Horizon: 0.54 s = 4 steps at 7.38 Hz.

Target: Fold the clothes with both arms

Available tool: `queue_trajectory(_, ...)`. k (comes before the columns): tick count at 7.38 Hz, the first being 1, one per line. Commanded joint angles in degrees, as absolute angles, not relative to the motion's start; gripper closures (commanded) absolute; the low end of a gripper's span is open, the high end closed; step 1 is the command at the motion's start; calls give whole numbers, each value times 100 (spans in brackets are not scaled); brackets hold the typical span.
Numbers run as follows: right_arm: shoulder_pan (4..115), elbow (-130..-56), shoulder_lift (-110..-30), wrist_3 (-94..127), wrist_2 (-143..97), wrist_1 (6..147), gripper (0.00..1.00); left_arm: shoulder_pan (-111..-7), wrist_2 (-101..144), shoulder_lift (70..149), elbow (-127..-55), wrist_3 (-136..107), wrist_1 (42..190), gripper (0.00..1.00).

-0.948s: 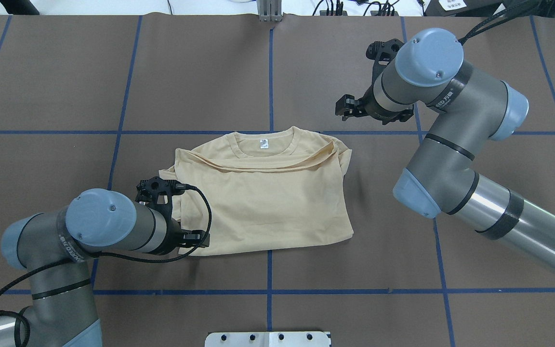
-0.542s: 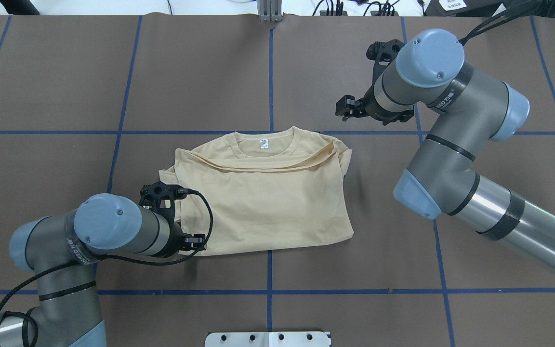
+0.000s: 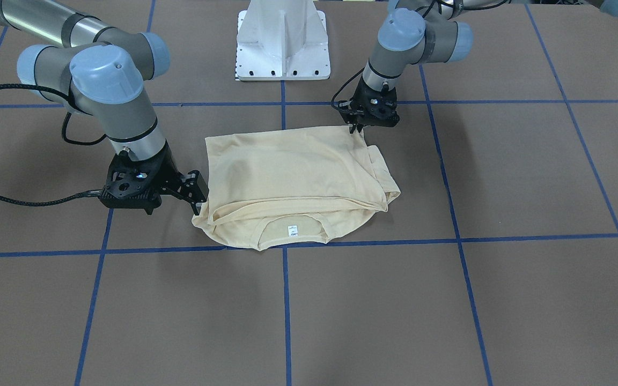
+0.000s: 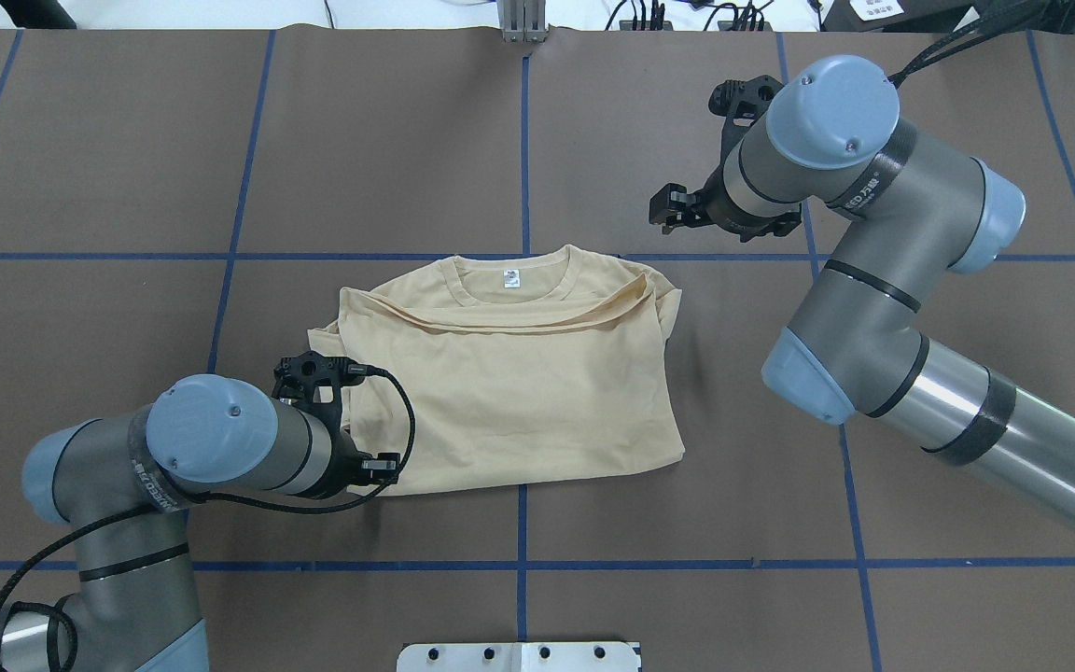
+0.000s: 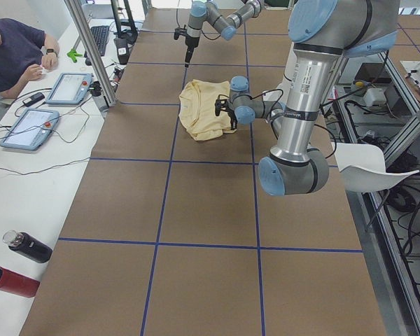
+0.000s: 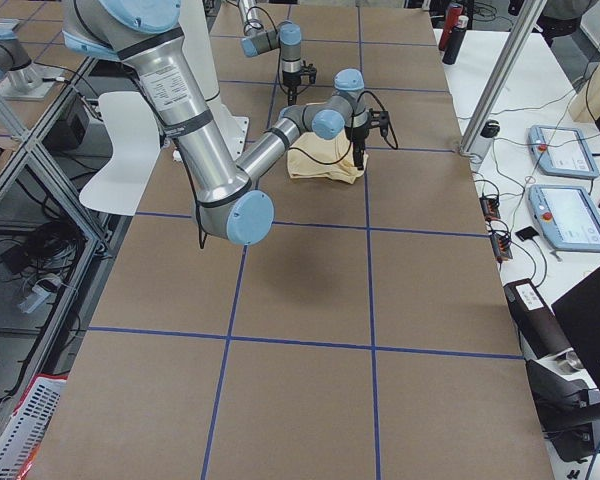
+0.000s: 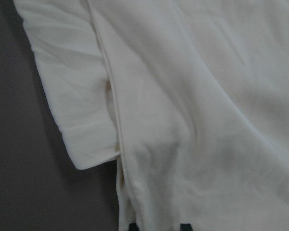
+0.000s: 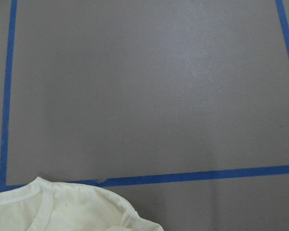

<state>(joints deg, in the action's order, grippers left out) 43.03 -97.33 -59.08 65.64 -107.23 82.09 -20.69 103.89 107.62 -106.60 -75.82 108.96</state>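
Observation:
The pale cream shirt (image 3: 293, 171) (image 4: 509, 392) lies folded on the brown table, collar and white neck label on the far side from the robot. My left gripper (image 4: 383, 464) points down at the shirt's near left corner (image 3: 358, 128). In the left wrist view its two dark fingertips (image 7: 159, 227) stand apart with smooth cloth (image 7: 183, 120) between them. My right gripper (image 4: 665, 210) hovers open off the far right shoulder, holding nothing (image 3: 199, 194). The right wrist view shows bare table and a bit of the collar (image 8: 62, 211). The print is hidden.
The white pedestal base (image 3: 282, 43) stands at the table's near edge behind the shirt. Blue tape lines (image 4: 523, 140) cross the brown mat. A side bench holds tablets (image 5: 28, 129) and bottles (image 5: 28, 246), with a seated person (image 5: 10, 49) there.
The left arm's elbow and wrist have shifted a little to the right and down toward the shirt's corner. The shirt and the right arm have stayed put.

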Motion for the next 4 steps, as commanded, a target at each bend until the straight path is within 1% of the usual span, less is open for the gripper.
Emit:
queue_trajectory(1, 4307, -9747, -5915, 6565, -10723, 8209, 0, -2118, 10389, 10723, -10740, -7533, 10846, 100)
queue_trajectory(3, 4298, -9738, -5915, 6574, -10714, 8209, 0, -2292, 10371, 10635, -10732, -7288, 10793, 100)
queue_trajectory(4, 4289, -9738, -5915, 6574, -10714, 8209, 0, -2572, 10371, 10574, -10662, -7043, 10793, 100)
